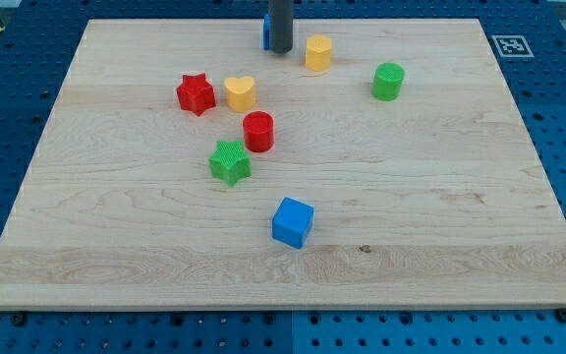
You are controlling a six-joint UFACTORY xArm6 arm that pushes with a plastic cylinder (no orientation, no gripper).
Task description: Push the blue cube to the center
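Observation:
The blue cube (pixel 292 222) sits on the wooden board (pixel 440 197), below the board's middle. My tip (pixel 280 49) is near the view's top edge, far above the cube. A second blue block (pixel 265 31) shows only as a sliver behind the rod's left side. A yellow cylinder-like block (pixel 318 52) stands just right of my tip.
A red star (pixel 196 93), a yellow heart (pixel 241 92), a red cylinder (pixel 258 131) and a green star (pixel 230 162) cluster left of the middle. A green cylinder (pixel 387 81) stands at the upper right. A marker tag (pixel 508 44) is at the board's top right corner.

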